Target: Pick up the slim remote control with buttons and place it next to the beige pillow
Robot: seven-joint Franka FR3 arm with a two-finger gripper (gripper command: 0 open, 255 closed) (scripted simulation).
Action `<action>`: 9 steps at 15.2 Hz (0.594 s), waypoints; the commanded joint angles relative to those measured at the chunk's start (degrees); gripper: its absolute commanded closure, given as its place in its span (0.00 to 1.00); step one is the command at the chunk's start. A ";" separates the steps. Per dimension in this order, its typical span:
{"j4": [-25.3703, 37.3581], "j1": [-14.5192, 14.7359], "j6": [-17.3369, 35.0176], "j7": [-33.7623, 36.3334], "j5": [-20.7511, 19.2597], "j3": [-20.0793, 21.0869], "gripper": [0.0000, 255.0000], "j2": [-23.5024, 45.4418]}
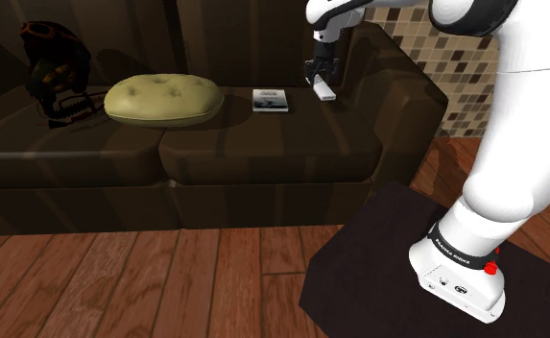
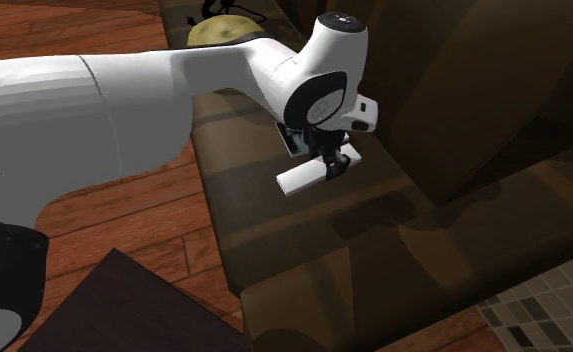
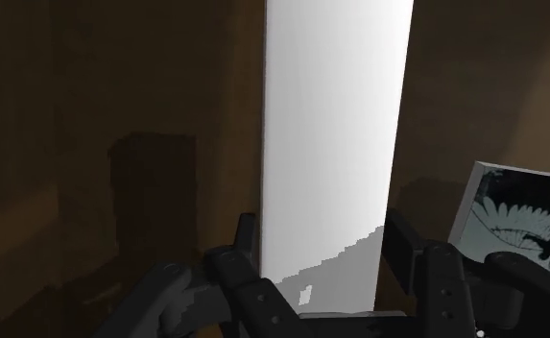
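Observation:
A slim, plain white remote [image 3: 335, 144] is clasped between my black fingers [image 3: 247, 252], so the gripper [image 3: 325, 278] is shut on it. In the shoulder view the remote [image 1: 323, 92] sticks out below the gripper [image 1: 319, 77], over the right part of the dark brown sofa seat [image 1: 263, 144]. In the second exterior view the remote [image 2: 302, 178] lies level under the gripper [image 2: 330, 160] and looks a little above the cushion. The beige pillow [image 1: 164, 99] rests on the seat well toward the shoulder view's left, and the arm partly hides the pillow [image 2: 219, 30] in the second exterior view.
A small picture-covered book [image 1: 270, 100] lies on the seat between pillow and gripper, close beside the remote [image 3: 517, 216]. A dark rounded object [image 1: 57, 72] sits at the sofa's far left. The sofa backrest [image 1: 215, 43] rises behind. My stand [image 1: 455, 283] is on a dark mat [image 1: 359, 259] on the wooden floor.

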 commanded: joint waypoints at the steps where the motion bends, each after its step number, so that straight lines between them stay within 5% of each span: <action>1: 0.98 0.06 -1.45 0.09 -0.08 -0.02 1.00 -0.47; 9: 5.99 -0.02 -7.24 0.08 -0.20 -0.10 1.00 -1.26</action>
